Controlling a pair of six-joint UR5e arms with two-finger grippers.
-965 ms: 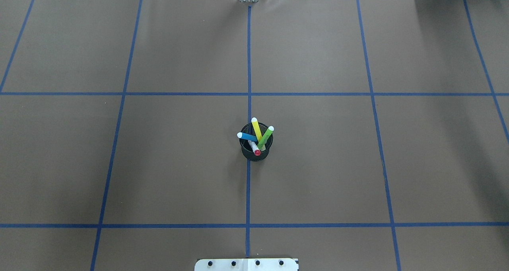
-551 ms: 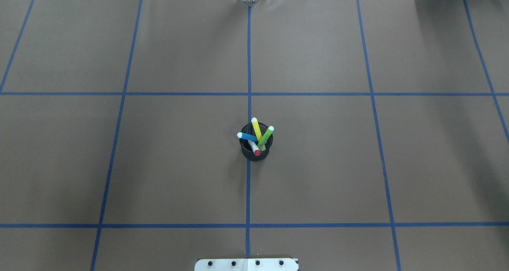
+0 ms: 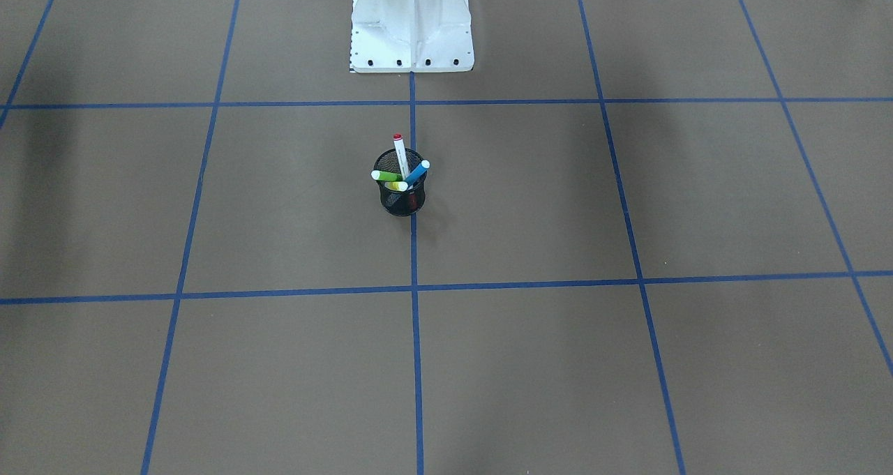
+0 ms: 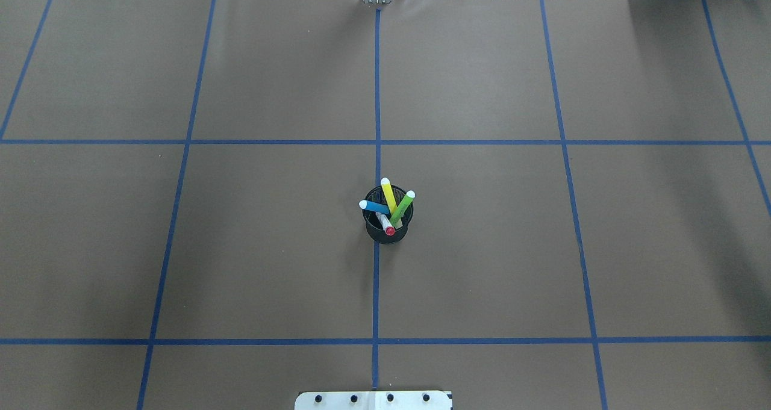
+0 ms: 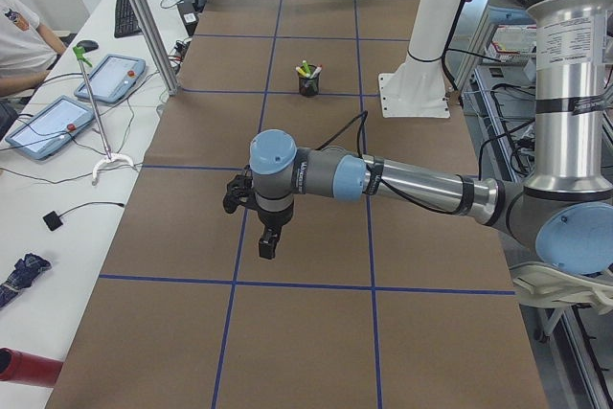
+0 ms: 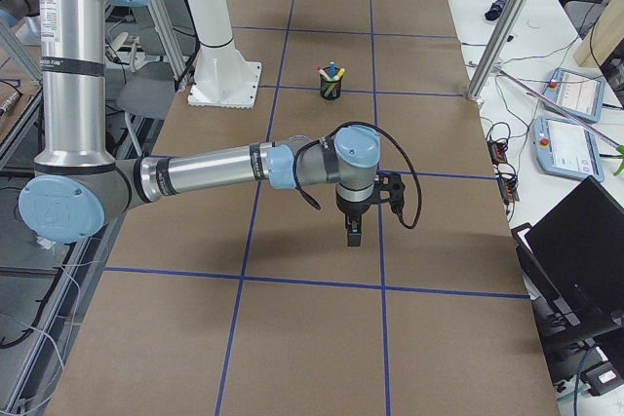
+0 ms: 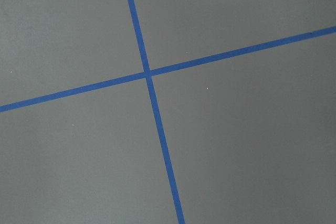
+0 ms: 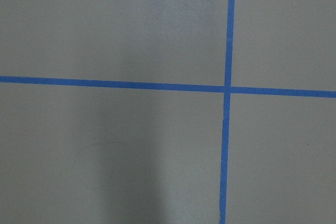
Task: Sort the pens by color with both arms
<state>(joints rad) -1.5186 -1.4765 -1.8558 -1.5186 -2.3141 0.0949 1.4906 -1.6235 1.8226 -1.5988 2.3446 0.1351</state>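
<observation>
The pens (image 4: 389, 200) are leaning in the cup (image 4: 385, 236) at the middle of the surface (image 4: 241, 247). They are looking light, stiff and probably slippery, best taken at the upper ends. The left arm (image 5: 316, 177) and right arm (image 6: 292, 165) are hanging well apart from them, and I cannot tell the state of their jaws.

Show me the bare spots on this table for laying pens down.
The tape-bordered squares either side of the mesh cup are bare, as is the far row. The only crowding is the cup itself, four pens fanned out, on the centre tape line.
</observation>
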